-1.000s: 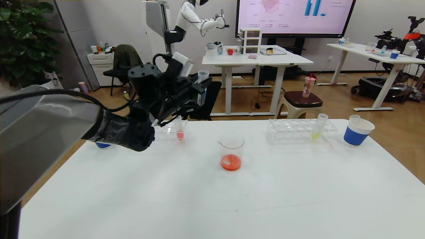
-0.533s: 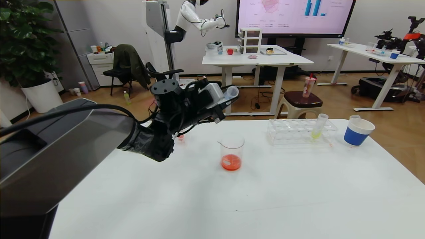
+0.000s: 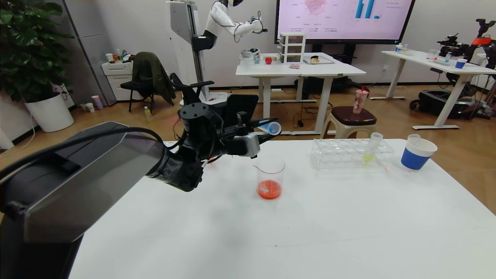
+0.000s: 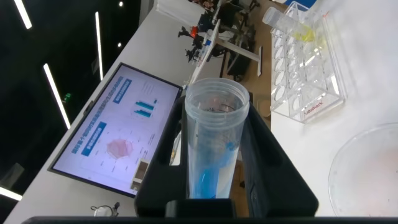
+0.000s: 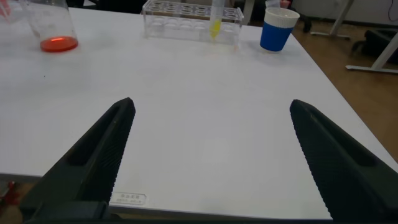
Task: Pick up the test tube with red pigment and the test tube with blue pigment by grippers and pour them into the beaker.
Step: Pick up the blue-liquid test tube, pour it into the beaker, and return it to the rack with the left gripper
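One tube in play: our left gripper (image 3: pixel 263 130), fingers clenched on test tube with blue pigment (image 3: pixel 271 127), frame centre above beaker (image 3: pixel 270 177). Pour step; next we tip further. Right gripper (image 5: pixel 208 152) spread, idle.

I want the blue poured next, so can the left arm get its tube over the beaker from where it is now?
Probably yes. The left gripper is shut on the test tube with blue pigment, tipped nearly level, mouth just above and behind the beaker. Nothing stands between them.

Left hand (image 3: pixel 259 130) clamped, rolled sideways; right hand (image 5: pixel 208 152) spread wide.
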Controlling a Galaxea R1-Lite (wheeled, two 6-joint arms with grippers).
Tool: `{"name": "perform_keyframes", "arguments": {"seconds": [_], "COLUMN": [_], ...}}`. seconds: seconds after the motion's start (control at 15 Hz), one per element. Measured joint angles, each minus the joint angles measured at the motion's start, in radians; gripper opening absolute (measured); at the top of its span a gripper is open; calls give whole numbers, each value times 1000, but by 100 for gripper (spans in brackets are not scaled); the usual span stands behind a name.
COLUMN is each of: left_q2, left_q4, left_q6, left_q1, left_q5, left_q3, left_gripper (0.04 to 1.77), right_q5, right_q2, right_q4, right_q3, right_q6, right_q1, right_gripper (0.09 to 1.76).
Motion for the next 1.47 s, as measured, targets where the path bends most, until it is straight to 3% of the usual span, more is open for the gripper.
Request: {"name": "perform_keyframes", "arguments": {"seconds": [0.33,1.47], "left_q2": [36,82], "left_q4": [-3,-16], "left_q6": [152,459], "left_q1": [8,35], "left_q5": [-52,-51], "left_q3": [5,19], "left_gripper": [50,50], "right_q5": [0,0], "right_q2": [0,0], "right_q4": [0,0], "right_q3": [0,0], "right_q6": [0,0], "right_q1": [0,0], "right_gripper": [174,174]}}
